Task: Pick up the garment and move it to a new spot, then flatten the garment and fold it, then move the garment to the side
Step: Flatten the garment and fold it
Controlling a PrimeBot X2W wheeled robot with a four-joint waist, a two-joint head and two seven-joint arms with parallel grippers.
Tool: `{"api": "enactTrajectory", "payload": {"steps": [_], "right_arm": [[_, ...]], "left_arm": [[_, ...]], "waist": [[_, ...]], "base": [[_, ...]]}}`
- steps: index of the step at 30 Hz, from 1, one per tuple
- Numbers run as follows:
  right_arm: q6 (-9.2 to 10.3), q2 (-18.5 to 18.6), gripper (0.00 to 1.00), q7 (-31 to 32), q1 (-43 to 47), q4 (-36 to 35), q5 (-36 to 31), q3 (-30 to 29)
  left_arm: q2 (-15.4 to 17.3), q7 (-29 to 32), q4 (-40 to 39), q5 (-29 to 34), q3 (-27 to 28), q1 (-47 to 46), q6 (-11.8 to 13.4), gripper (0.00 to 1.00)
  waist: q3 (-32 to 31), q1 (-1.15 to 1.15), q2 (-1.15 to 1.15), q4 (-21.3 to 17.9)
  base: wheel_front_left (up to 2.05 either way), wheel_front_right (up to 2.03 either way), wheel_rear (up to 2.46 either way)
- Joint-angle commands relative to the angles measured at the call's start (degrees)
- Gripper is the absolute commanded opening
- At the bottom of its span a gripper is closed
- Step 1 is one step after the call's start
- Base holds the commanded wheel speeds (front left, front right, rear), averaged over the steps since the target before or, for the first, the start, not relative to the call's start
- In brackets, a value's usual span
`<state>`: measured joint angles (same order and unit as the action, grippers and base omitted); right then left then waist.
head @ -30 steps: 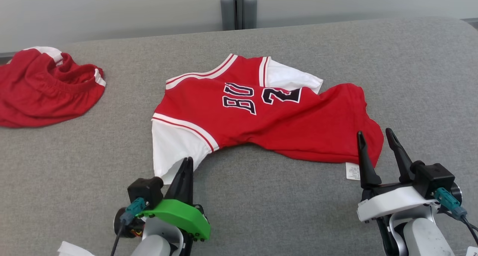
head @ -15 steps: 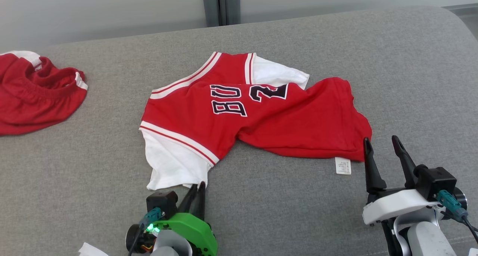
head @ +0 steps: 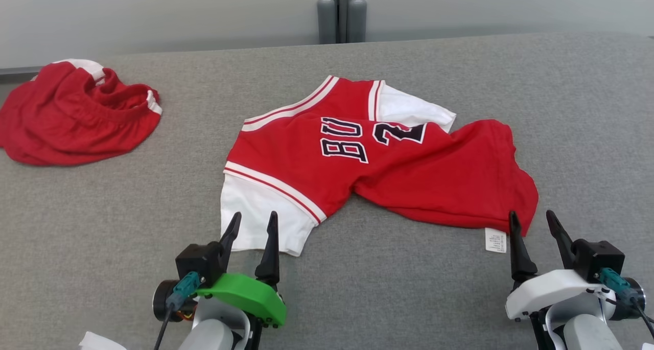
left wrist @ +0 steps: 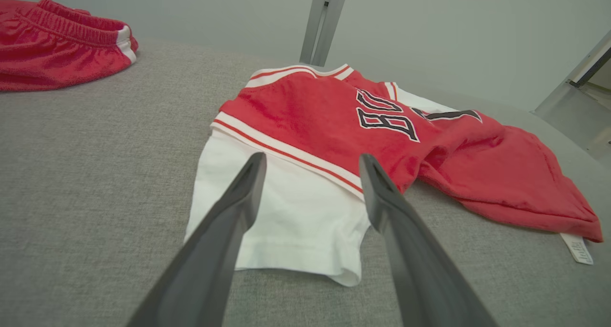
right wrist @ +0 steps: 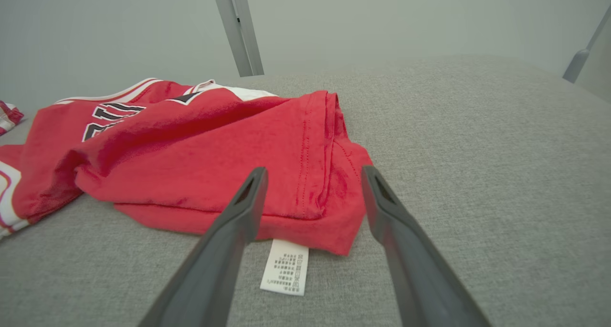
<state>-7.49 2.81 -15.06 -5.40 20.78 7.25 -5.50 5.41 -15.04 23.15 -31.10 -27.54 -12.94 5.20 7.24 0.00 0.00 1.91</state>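
Jaws on both sides stand spread with nothing pinched between them. Our left gripper (head: 254,216) is poised at the near edge of the white sleeve (left wrist: 286,212), and our right gripper (head: 531,214) brackets the red hem corner (right wrist: 334,222), just beside the care label (right wrist: 285,267). Whether either set of fingertips touches cloth, we cannot tell. Both wrists sit low at our side of the grey padded surface (head: 102,227), fingers pointing away from us across it, one arm at each end of the garment. The jersey (head: 378,166) lies loose near the middle of that surface, neck toward our left and hem toward our right, free of any grip. We judge that the first move is behind us and that flattening is only partly done: the chest and near sleeve lie fairly smooth, but the lower body is twisted, with a ridge running across the number. Folding and the shift to the side are both ahead. A pair of red shorts (head: 76,115) sits well apart at the far left (not our piece, we believe).
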Motion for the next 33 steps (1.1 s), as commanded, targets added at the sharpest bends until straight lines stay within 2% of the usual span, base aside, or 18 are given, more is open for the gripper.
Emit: {"api": "enactTrajectory", "payload": {"steps": [1,15,19,27,28,29,31,32,33], "right_arm": [[-0.01,0.17,1.0,-0.18,-1.15,1.21,-0.4,-0.34],[-0.01,0.19,1.0,-0.18,-8.22,17.29,-3.84,-5.55],[-0.01,0.16,1.0,-0.18,-10.17,19.85,-2.77,-4.42],[-0.01,0.18,1.0,-0.18,-11.44,20.13,0.35,-0.52],[-0.01,0.18,0.97,-0.18,-11.51,20.16,0.54,-0.33],[-0.01,0.18,0.89,-0.18,-11.63,20.18,0.78,-0.31],[-0.01,0.17,0.7,-0.18,-11.79,20.29,0.73,-0.47],[-0.01,0.16,0.54,-0.18,-11.94,20.39,0.65,-0.57],[-0.01,0.18,0.46,-0.18,-12.22,20.47,0.58,-0.72]], "left_arm": [[0.5,-0.16,-0.59,0.69,0.42,1.23,0.37,1.0],[0.11,-0.11,-4.98,1.62,5.05,4.23,1.28,1.0],[-0.15,-0.12,-4.98,2.19,6.01,4.54,0.93,1.0],[-0.49,-0.12,-5.12,2.82,7.61,4.75,0.67,1.0],[-0.49,-0.12,-5.11,2.92,7.76,4.72,0.58,1.0],[-0.53,-0.12,-5.12,3.07,7.92,4.69,0.49,1.0],[-0.61,-0.12,-5.14,3.21,8.14,4.68,0.41,1.0],[-0.63,-0.12,-5.12,3.31,8.26,4.66,0.38,1.0],[-0.67,-0.12,-5.1,3.47,8.41,4.65,0.36,1.0]], "waist": [[-0.34,0.0,0.0,1.64],[-0.1,0.0,0.0,6.19],[-0.28,0.0,0.0,6.24],[-0.2,0.0,0.0,5.18],[-0.18,0.0,0.0,5.08],[-0.14,0.0,0.0,4.97],[-0.07,0.0,0.0,4.83],[-0.04,0.0,0.0,4.77],[-0.01,0.0,0.0,4.71]], "base": [[0.0,0.0,0.0],[0.0,0.0,0.0],[0.0,0.0,0.0],[0.0,0.0,0.0],[0.0,0.0,0.0],[0.0,0.0,0.0],[0.0,0.0,0.0],[0.0,0.0,0.0],[0.0,0.0,0.0]]}}
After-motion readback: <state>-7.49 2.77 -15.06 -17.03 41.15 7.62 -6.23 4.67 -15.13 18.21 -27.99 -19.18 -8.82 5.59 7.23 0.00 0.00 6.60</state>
